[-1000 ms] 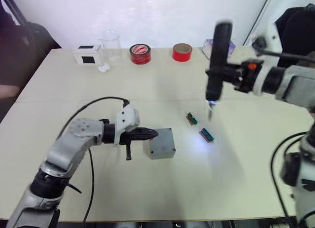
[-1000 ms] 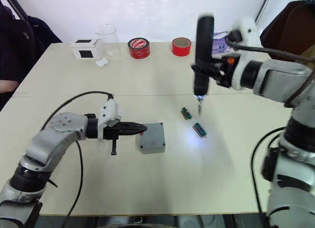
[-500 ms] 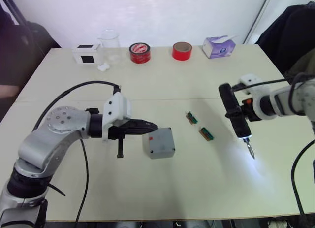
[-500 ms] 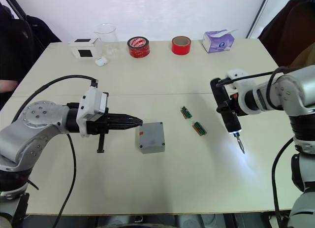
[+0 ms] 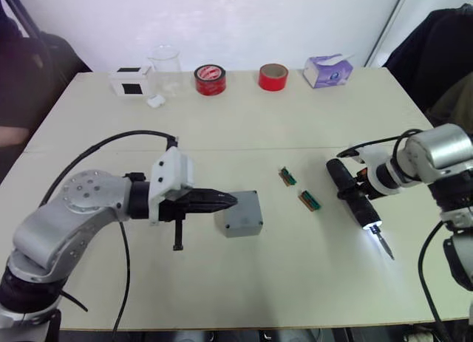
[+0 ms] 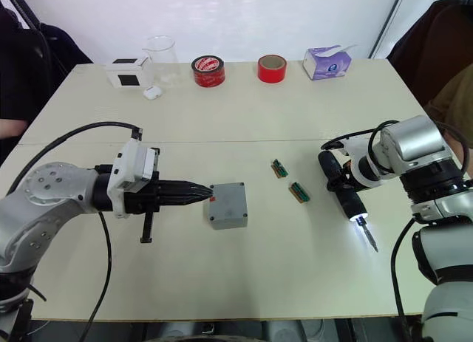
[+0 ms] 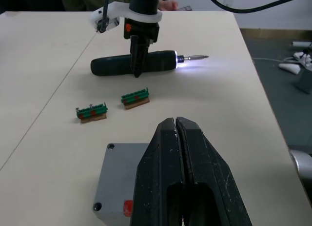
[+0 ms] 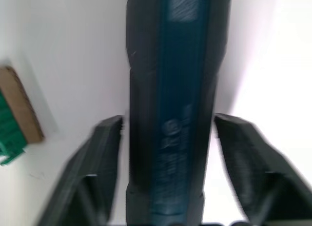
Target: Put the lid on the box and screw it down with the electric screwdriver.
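on the near middle of the pale table (image 5: 244,128) sits the box (image 5: 240,213), grey and square, with the lid (image 6: 228,201) already lying flat on top, corner holes showing, a small red mark on its left edge. my left gripper (image 5: 228,200) points at it from the left, fingers pressed together with nothing between them, the tips at the box's left edge; whether they actually touch it i cannot tell. a black cable loops from that arm across the table.

right side, near edge: the screwdriver (image 5: 356,196) lies low over the table, thick dark body slanting from far-left to near-right, thin bit toward the near right, light at the tip lit and throwing a bright patch on the surface. my right gripper (image 7: 136,65) straddles its body about mid-length. in the right wrist view the fingers (image 8: 95,157) stand spread to either side of the blue-black barrel with a gap showing on each side, so spread, not pinching.

between box and screwdriver: two small green connector strips (image 5: 288,176) (image 5: 310,202), apart from each other and from both.

far edge, left to right: white box with black panel (image 5: 130,82), clear beaker (image 5: 165,67), small white bit (image 5: 155,101) beside it, two red tape rolls (image 5: 210,80) (image 5: 273,77), tissue box (image 5: 328,69).
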